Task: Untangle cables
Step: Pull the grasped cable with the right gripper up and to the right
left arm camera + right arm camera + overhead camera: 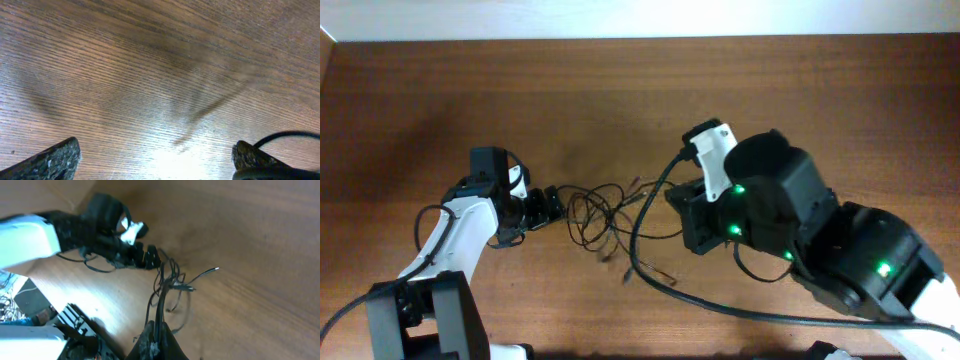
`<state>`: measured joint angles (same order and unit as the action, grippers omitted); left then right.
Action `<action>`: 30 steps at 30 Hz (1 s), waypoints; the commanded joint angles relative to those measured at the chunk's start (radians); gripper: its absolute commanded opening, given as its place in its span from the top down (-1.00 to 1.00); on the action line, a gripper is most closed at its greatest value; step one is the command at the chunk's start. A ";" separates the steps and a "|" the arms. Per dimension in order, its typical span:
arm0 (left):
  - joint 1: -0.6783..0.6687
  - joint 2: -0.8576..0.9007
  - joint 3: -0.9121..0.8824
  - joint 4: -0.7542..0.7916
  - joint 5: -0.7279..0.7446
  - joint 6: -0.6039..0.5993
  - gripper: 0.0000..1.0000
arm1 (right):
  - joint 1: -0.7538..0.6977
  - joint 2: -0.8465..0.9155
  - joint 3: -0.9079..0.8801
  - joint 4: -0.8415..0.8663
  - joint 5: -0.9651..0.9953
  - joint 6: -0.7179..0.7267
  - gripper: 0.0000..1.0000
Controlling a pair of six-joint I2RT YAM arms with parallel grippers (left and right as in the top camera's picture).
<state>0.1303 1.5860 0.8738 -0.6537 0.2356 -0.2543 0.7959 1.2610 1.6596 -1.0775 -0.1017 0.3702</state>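
Cables (160, 297) in R pincer (156, 342)

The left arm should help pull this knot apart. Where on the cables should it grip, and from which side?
Grip the cables at their left-hand loops, low from the left, where the left gripper sits, jaws open. The strands hang down and the right gripper seems to pinch the opposite end, so pulling left should spread them.

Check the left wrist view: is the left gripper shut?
No. The left gripper is open: its two dark fingertips sit at opposite lower corners, with the brown wooden table showing between them.
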 commanded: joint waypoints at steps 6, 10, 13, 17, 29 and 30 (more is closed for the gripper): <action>0.003 0.003 -0.008 -0.005 -0.054 0.065 -0.16 | -0.006 -0.016 0.211 0.002 0.066 -0.053 0.92; 0.004 0.003 -0.024 -0.007 -0.160 -0.019 -0.19 | -0.006 -0.019 0.292 0.002 0.116 -0.068 0.92; 0.004 0.003 -0.029 -0.013 -0.211 -0.061 -0.13 | -0.006 -0.019 0.376 0.003 0.197 -0.079 0.92; 0.004 0.003 -0.030 -0.013 -0.226 -0.072 -0.15 | -0.006 -0.019 0.486 0.011 0.329 -0.114 0.92; 0.004 0.003 -0.035 -0.009 -0.238 -0.075 0.37 | -0.006 -0.023 0.626 0.329 0.784 -0.451 0.92; 0.004 0.003 -0.035 -0.010 -0.246 -0.084 0.67 | -0.006 -0.023 0.626 0.376 0.816 -0.500 0.92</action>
<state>0.1303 1.5860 0.8524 -0.6632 0.0311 -0.3187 0.7959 1.2556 2.2601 -0.7792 0.5564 0.0105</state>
